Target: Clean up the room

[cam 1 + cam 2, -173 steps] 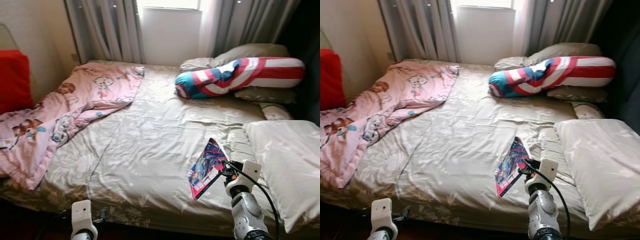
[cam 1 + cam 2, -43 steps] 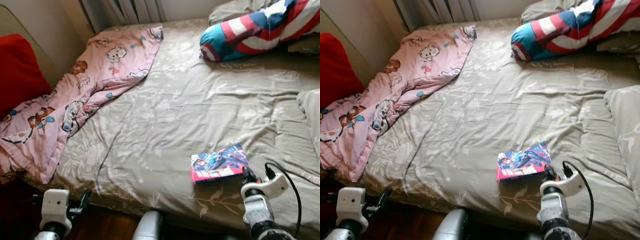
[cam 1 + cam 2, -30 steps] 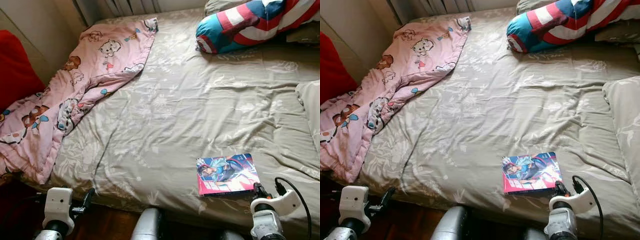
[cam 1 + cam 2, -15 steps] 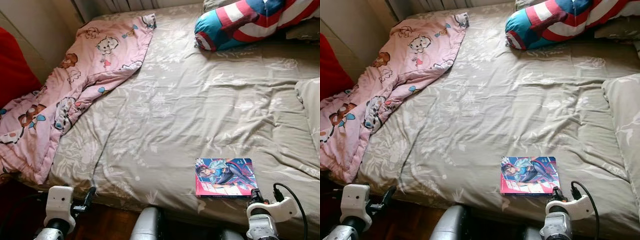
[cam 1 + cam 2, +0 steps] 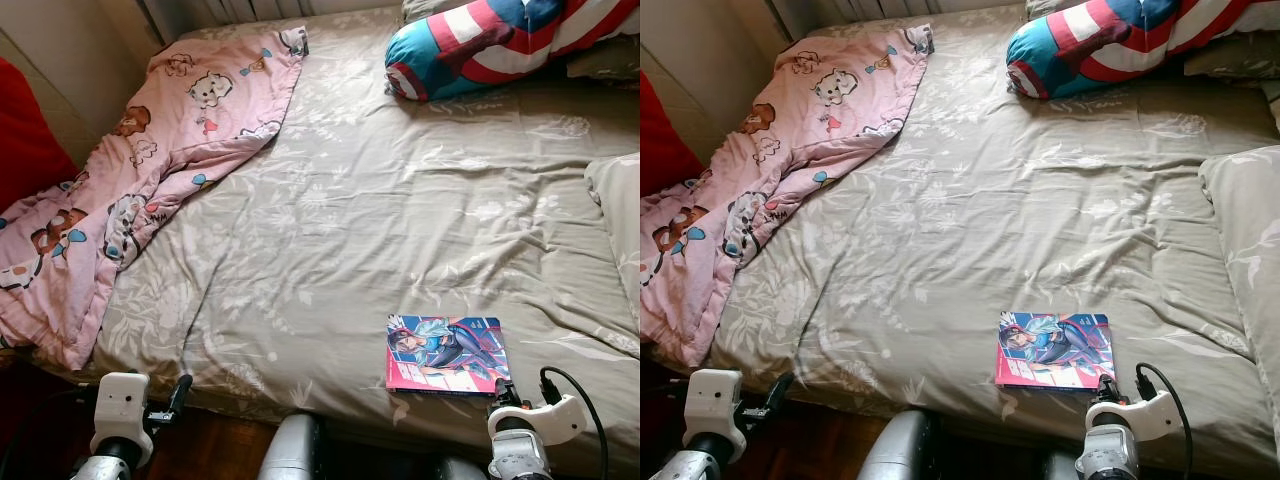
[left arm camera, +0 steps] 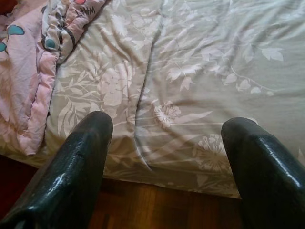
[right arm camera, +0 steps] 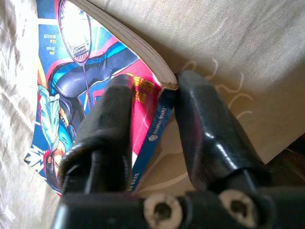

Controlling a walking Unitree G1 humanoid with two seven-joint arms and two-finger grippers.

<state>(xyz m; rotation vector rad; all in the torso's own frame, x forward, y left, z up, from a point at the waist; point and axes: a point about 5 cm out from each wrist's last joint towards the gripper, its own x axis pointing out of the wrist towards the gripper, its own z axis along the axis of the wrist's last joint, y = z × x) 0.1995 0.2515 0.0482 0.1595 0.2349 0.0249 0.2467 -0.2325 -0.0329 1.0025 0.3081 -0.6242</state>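
A bed (image 5: 400, 200) with beige floral bedding spans the frame, a pink cartoon-print blanket (image 5: 140, 180) draped over its upper left and a red, white and blue bolster pillow (image 5: 490, 45) at the upper right. A colourful comic book (image 5: 447, 355) lies flat at the lower right, near the bed's front edge. Just below it sits the right pincer (image 5: 500, 392), while the left pincer (image 5: 178, 392) sits at the lower left, off the bed.
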